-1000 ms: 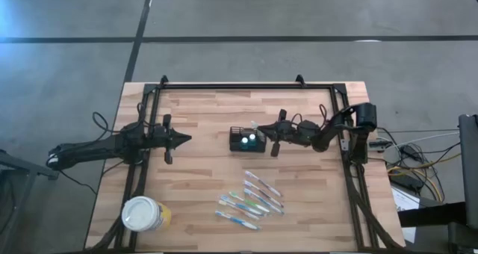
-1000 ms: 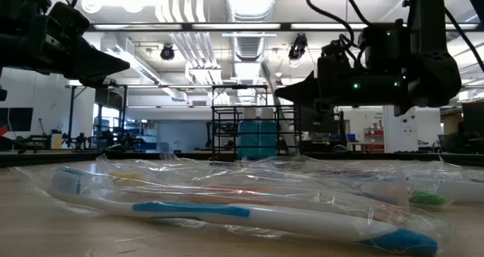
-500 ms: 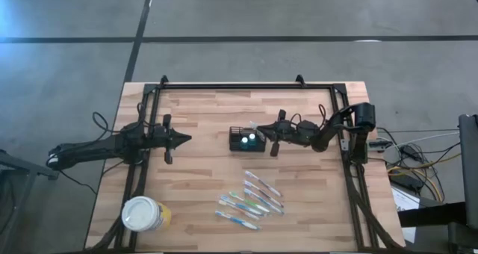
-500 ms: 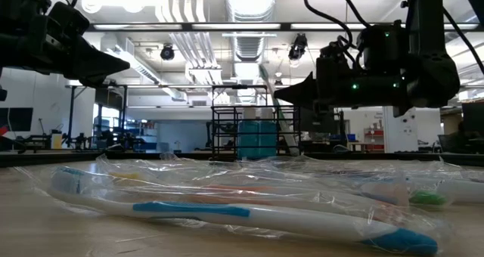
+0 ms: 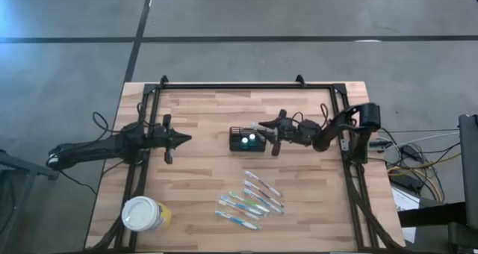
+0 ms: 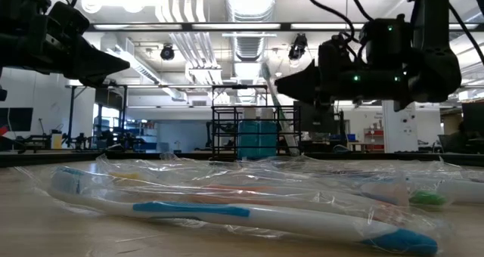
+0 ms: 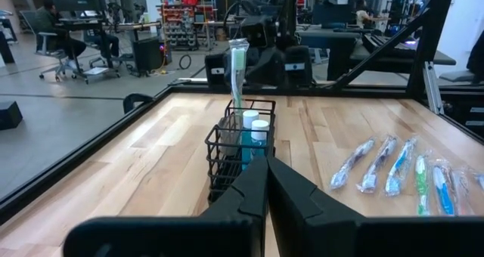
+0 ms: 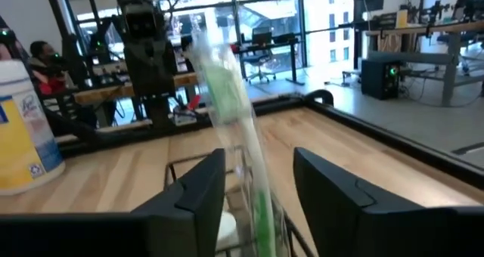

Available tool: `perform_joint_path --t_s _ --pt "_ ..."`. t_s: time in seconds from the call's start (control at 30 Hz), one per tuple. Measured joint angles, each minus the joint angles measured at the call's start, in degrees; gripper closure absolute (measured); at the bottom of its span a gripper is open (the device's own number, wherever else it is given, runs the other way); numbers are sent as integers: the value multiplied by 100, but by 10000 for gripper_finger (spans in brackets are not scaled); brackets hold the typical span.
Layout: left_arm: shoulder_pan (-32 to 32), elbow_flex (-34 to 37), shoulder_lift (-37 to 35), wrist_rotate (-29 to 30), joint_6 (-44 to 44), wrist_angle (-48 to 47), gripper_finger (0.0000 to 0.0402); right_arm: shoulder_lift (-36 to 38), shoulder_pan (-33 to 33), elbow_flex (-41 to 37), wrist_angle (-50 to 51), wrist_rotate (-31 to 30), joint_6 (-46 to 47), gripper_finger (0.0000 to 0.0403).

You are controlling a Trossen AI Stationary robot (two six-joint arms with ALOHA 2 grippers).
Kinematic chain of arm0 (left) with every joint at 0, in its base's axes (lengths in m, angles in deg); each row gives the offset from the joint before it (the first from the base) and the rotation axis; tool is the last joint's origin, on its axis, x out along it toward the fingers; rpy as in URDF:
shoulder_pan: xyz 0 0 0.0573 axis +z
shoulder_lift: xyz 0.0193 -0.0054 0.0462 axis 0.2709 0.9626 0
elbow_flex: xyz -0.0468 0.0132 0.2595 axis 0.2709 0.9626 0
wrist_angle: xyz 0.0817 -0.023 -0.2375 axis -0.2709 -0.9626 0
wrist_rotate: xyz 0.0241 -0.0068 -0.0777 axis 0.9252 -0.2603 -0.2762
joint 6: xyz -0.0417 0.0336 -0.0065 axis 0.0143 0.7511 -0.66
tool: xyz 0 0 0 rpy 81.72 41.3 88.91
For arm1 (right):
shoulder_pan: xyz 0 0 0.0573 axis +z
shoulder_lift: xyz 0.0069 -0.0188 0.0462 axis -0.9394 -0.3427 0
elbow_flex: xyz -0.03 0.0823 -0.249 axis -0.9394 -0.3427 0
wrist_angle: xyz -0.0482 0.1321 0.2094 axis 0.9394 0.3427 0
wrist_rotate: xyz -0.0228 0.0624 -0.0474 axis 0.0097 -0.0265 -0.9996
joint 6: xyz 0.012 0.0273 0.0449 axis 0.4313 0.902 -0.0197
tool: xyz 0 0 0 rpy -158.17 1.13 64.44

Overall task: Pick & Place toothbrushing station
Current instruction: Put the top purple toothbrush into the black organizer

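The black wire-mesh basket (image 5: 247,140) stands on the table near its middle. It also shows in the left wrist view (image 7: 240,150), holding two white-capped items (image 7: 253,124) and a wrapped green toothbrush (image 7: 236,75). The toothbrush stands with its lower end in the basket and leans against the rim. My right gripper (image 5: 270,133) is open just right of the basket, and its fingers (image 8: 198,196) stand on either side of the toothbrush (image 8: 240,136). My left gripper (image 5: 184,140) is shut and empty, left of the basket. My right gripper comes level from the table's right, with its open fingers on either side of the upper part of the wrapped toothbrush (image 8: 227,98). I cannot tell whether a finger touches the wrapper. The toothbrush stands tilted in the basket.
Several wrapped toothbrushes (image 5: 252,199) lie on the table nearer the front, right of the middle. A round white-lidded yellowish tub (image 5: 143,214) stands at the front left. A black frame (image 5: 239,85) runs along the table's far and side edges.
My right gripper has opened just right of the basket. The toothbrush stays standing in the basket.
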Motion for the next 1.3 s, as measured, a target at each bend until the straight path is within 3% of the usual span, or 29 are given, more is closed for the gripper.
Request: perform_joint_path --t_s 0.27,0.53,0.7,0.9,1.03,1.3 --pt "-1 0 0 1 -2 2 388 1252 28 -41 1331 6 -122 221" --pt "-2 0 0 0 -56 2 388 4119 394 -38 4221 144 -805 235" --pt "-2 0 0 -1 -62 2 388 6003 601 -41 5874 140 -1053 279" --pt "-1 0 0 0 -92 2 388 7706 654 -138 7417 91 -1098 376" --pt "-1 0 0 -1 -92 2 388 8436 654 -294 7941 -89 -1050 390" --pt "-1 0 0 1 -92 1 388 9774 651 -1061 7916 -115 -846 394"
